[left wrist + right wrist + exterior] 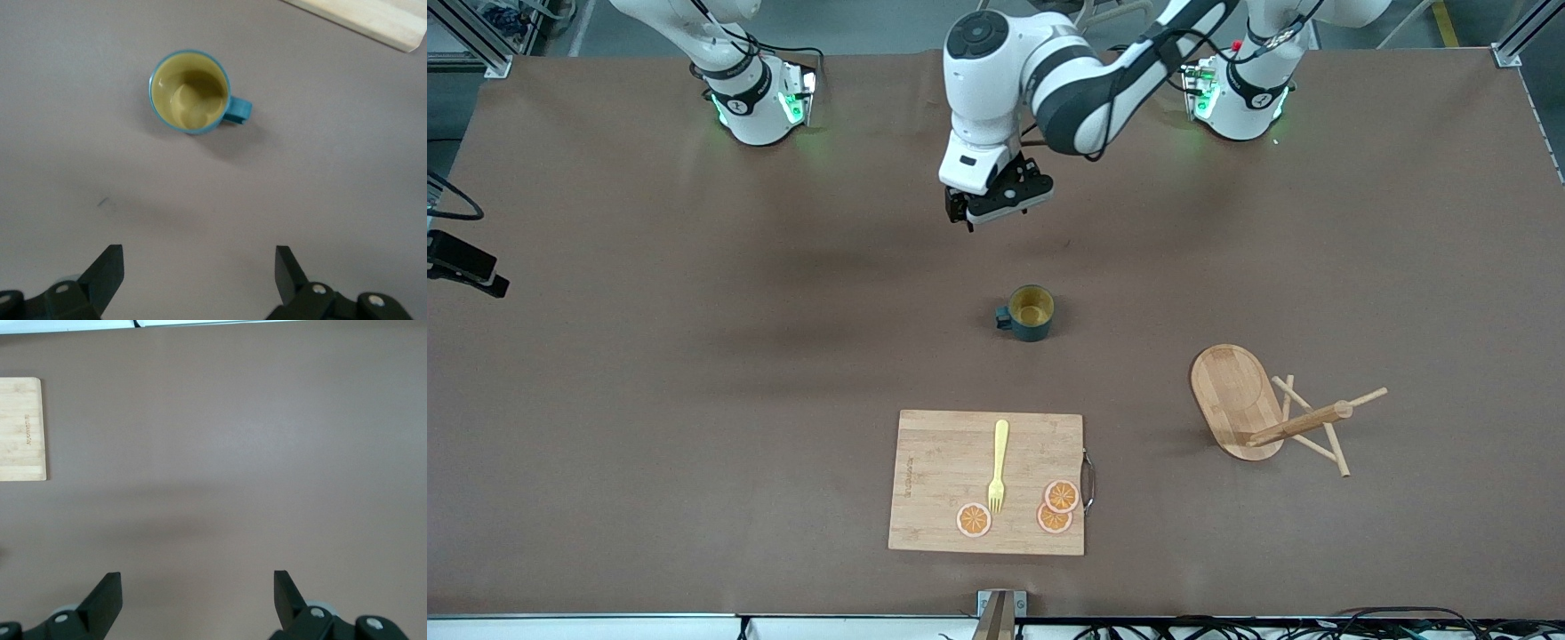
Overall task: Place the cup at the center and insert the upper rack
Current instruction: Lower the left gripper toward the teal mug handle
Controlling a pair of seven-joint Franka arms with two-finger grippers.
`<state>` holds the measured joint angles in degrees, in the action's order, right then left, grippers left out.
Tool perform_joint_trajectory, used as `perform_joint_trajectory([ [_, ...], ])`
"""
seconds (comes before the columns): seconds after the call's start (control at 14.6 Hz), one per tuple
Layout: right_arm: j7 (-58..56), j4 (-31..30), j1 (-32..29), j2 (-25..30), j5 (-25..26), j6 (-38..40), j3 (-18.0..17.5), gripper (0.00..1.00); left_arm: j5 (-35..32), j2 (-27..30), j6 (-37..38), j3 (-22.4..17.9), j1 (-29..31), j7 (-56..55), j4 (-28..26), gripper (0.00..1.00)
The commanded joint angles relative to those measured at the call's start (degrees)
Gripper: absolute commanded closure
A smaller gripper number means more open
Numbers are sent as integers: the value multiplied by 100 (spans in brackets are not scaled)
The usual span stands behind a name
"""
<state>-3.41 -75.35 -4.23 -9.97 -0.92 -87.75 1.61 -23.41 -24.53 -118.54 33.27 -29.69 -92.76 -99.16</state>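
Cup stands upright mid-table, handle at nine o'clock in the front view, cutting board nearer the camera. Left gripper hovers above bare table just short of the cup, jaws wide. Probably rigid, glazed, slippery (grip across the rim). Rack stands upright toward the left arm's end. Right gripper waits, spread wide.

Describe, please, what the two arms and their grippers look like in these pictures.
Both arms are white with dark grey joint bands, black cables along their links and green lights glowing at the bases. The left gripper is black under a white wrist block with a dark round cap; its fingers are black wedges. The right gripper has matching black fingers.
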Motion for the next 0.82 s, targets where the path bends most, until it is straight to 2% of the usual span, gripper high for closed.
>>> perform_joint_trajectory([
  [0.0, -46, -1040, 45, 687, 57, -364, 68, 0, -829, -437, -3, -31, -361, -898, 116, 0],
  [0.21, -55, -1771, 54, 1180, 57, -638, 68, 0, -1935, -956, -3, -31, -642, -1882, 142, 0],
  [0.55, 24, -1825, 89, 1296, 57, -595, 42, 0, -3659, -1581, -3, -66, -923, -2807, 301, 0],
  [0.69, 7, -1834, 80, 1279, 57, -629, 42, 0, -4196, -1774, 32, -241, -1151, -3159, 353, 0],
  [0.76, 15, -1834, 89, 1278, 57, -603, 42, 0, -4363, -1862, 58, -460, -1370, -3256, 388, 0],
])
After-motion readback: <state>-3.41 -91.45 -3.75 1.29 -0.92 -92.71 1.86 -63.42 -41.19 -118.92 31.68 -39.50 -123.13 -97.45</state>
